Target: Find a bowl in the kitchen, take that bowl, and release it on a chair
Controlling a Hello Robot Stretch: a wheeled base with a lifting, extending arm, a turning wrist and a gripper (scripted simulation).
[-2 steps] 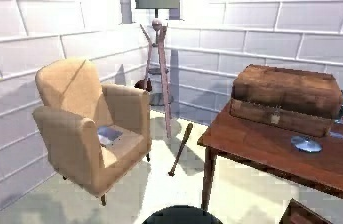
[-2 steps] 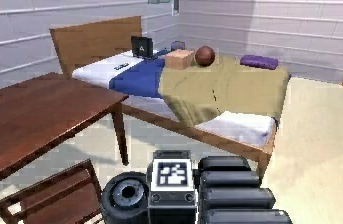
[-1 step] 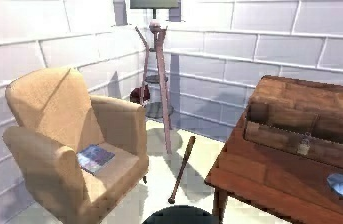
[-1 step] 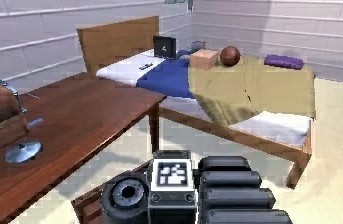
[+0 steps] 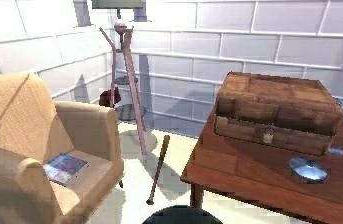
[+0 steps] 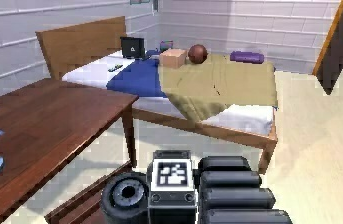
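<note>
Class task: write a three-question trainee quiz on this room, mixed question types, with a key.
1. True or false: a flat book lies on the seat of the tan upholstered armchair.
2. What stands on the reddish-brown wooden table? A) a brown latched case B) a white bowl C) a green plant
3. Fill in: the dark brown round ball rests on the ___.
Key: 1 true; 2 A; 3 the wooden-framed bed.
</note>
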